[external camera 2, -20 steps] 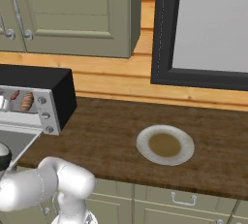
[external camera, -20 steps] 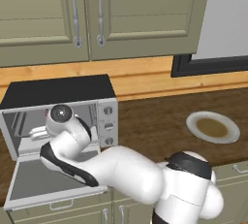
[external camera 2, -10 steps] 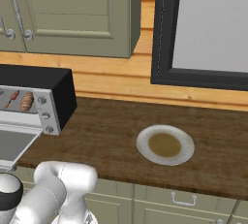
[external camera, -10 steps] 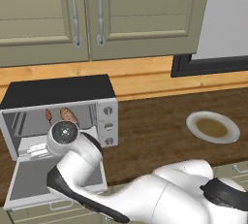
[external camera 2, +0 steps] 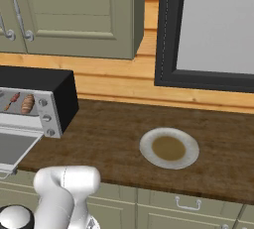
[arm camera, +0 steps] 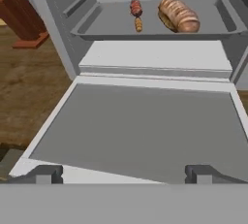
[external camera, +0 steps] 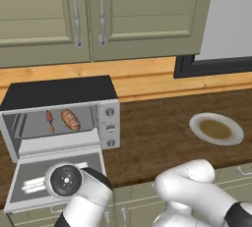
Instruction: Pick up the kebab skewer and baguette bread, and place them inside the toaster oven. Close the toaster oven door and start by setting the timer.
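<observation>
1. Above the front edge of the open toaster oven door (arm camera: 145, 131), the gripper (arm camera: 123, 173) hovers with its jaws spread wide, holding nothing; both fingertips (arm camera: 43, 173) show at the bottom of the hand view, above the door's outer edge.
2. Door lies flat, folded down toward the robot, hinge at the oven mouth; its long axis runs crosswise to the gripper's line of sight, and its free edge is the side nearest the fingers.
3. Handle bar itself is hard to make out in the hand view; cannot tell if the tips touch the door edge.
4. Toaster oven (external camera: 59, 93) sits on the counter (external camera: 162, 132), open cavity ahead of the gripper, three knobs (external camera: 110, 127) on its right side in the left base view.
5. Oven holds both items on its tray (arm camera: 155, 26): kebab skewer (arm camera: 136, 13) on the left, baguette bread (arm camera: 179, 15) just beside it on the right, apart from each other, both lying front to back.
6. Plate (external camera: 216, 128) sits well apart to the right on the counter, with only a brown centre and no food on it.
7. Judgement: loading looks done, the coming move is lifting the door up and away toward the cavity, then the timer knob.
</observation>
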{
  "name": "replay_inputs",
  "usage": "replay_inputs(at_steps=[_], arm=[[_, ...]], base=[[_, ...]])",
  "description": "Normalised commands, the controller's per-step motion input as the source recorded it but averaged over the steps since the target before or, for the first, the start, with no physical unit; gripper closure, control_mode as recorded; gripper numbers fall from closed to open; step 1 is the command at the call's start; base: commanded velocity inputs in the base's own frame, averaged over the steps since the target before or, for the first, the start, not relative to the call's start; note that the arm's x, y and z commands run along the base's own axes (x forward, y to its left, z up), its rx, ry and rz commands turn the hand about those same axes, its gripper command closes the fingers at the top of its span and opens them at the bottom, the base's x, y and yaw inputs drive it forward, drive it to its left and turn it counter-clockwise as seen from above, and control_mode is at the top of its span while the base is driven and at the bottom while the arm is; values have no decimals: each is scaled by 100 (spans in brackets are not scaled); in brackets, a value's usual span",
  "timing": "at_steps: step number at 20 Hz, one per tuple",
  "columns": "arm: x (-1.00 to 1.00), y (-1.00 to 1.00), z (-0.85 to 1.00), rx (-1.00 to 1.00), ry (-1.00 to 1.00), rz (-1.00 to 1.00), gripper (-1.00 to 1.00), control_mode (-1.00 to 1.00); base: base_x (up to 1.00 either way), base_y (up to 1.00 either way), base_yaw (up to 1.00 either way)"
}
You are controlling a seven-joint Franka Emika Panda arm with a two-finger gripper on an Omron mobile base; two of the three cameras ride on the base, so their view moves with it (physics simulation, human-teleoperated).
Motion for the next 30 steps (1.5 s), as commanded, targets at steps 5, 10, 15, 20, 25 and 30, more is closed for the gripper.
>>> replay_inputs(at_steps=[5, 10, 15, 20, 25, 30], arm=[[-40, 1, -7, 3, -7, -6, -100, -100], [-20, 0, -9, 0, -3, -1, -100, -100], [-9, 1, -15, 0, -6, 0, -100, -100], [-2, 3, -17, 0, -4, 0, -100, -100], [0, 0, -13, 0, -5, 0, -100, -100], [0, 2, -34, 0, -7, 0, -100, -100]], base=[[0, 0, 0], [0, 0, 0], [0, 0, 0], [0, 0, 0], [0, 0, 0], [0, 0, 0]])
